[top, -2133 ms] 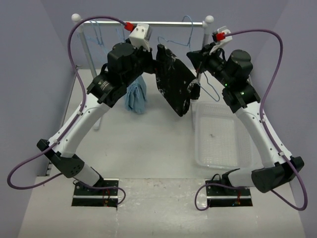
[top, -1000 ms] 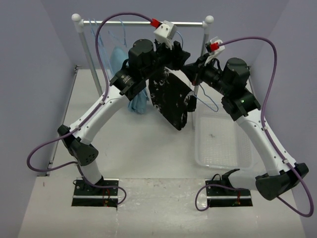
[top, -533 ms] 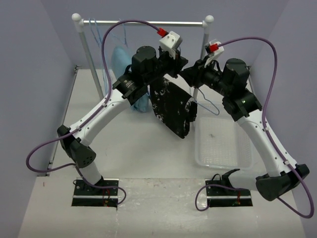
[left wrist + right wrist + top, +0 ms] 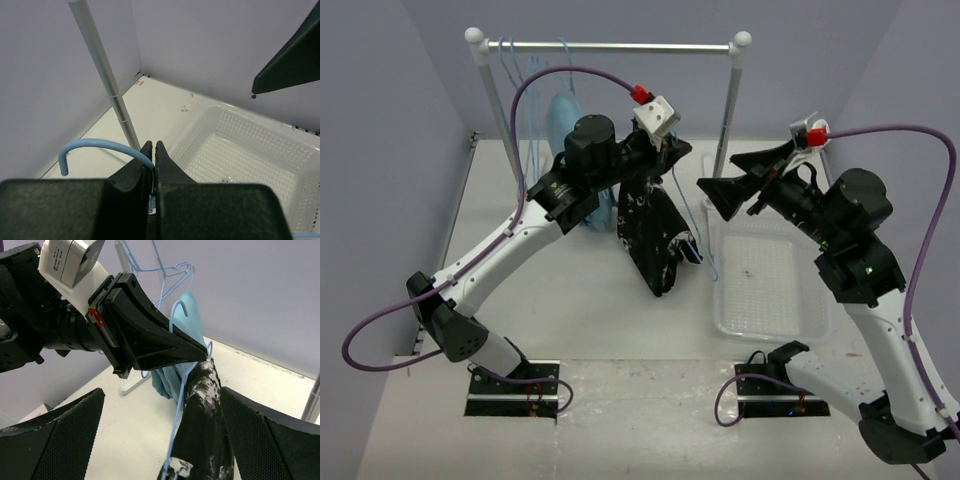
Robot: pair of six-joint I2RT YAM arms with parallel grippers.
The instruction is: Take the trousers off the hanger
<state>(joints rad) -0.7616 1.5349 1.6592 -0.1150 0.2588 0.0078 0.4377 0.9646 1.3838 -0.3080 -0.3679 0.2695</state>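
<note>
The black, white-speckled trousers point(image 4: 655, 230) point(image 4: 205, 415) hang draped on the light-blue wire hanger point(image 4: 706, 250) point(image 4: 176, 435), which is off the rail and in mid-air over the table. My left gripper point(image 4: 672, 160) point(image 4: 153, 150) point(image 4: 205, 352) is shut on the hanger's neck, just under its curved hook point(image 4: 97, 145). My right gripper point(image 4: 738, 178) point(image 4: 162, 440) stands wide open to the right of the trousers, facing them and touching nothing.
A white perforated basket point(image 4: 770, 290) point(image 4: 260, 165) sits on the table at the right. The clothes rail point(image 4: 620, 45) with its upright post point(image 4: 107, 85) crosses the back. It carries spare blue hangers point(image 4: 165, 265) and a plain light-blue cloth point(image 4: 563, 120) point(image 4: 190, 315).
My left gripper closed on the hanger. My right gripper opened, let go and drew back to the right.
</note>
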